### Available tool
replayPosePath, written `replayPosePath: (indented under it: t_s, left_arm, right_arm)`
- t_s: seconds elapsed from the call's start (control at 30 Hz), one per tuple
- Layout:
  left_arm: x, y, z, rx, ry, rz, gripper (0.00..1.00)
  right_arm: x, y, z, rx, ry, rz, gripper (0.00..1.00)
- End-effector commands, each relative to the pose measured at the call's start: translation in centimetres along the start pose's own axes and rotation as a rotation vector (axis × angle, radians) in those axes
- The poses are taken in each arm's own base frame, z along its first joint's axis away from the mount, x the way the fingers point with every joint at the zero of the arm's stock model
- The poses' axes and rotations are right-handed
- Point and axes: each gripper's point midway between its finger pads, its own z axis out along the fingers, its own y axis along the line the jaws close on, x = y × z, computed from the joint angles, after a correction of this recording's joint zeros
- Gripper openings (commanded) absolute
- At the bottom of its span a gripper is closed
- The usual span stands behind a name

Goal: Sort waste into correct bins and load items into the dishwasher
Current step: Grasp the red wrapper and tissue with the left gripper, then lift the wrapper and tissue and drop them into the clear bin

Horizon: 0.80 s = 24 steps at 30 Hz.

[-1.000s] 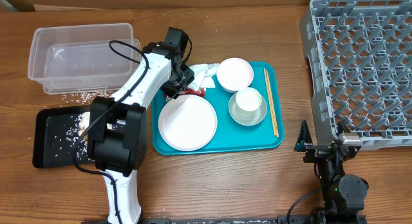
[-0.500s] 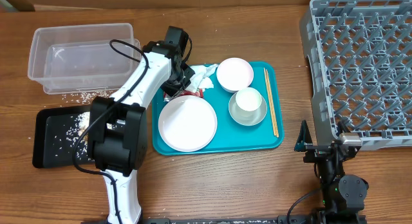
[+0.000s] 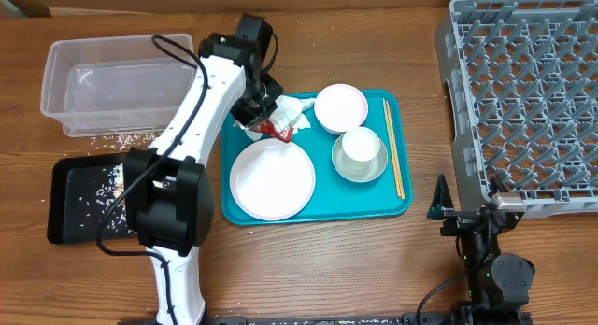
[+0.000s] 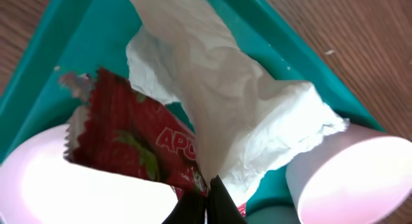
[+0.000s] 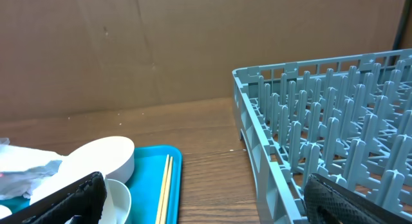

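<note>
Left gripper (image 4: 205,199) jaws were pinched shut on the crumpled napkin (image 4: 238,121) above the teal tray (image 3: 394,204) corner; red sauce packet (image 4: 129,134) looked caught too; right gripper (image 5: 206,198) jaws gaped, empty; we judged the packet could slip mid-carry onto the worktop (image 3: 327,269), or get missorted with the napkin.

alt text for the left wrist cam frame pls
Close-up: the left hand pinches a crumpled white napkin and a red sauce packet together over the teal tray. A white plate fills the lower left, and a white bowl sits lower right.
</note>
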Motion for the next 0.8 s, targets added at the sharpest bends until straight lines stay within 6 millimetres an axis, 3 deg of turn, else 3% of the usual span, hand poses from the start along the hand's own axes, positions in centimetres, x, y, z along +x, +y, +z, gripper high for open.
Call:
replayPosePath:
  t_s: [0.0, 0.47, 0.77]
  left_arm:
    - [-0.1, -0.9, -1.8, 0.025, -0.005, 0.027, 0.04]
    - [-0.3, -1.6, -8.5, 0.060, -0.036, 0.115, 0.04]
    - [-4.2, -2.2, -13.6, 0.183, -0.147, 0.101, 0.04]
  right_arm:
    - [0.1, -0.1, 0.0, 0.004, -0.006, -0.006, 1.00]
    - [0.1, -0.1, 0.0, 0.004, -0.006, -0.006, 1.00]
    - [0.1, -0.1, 0.0, 0.004, -0.006, -0.006, 1.00]
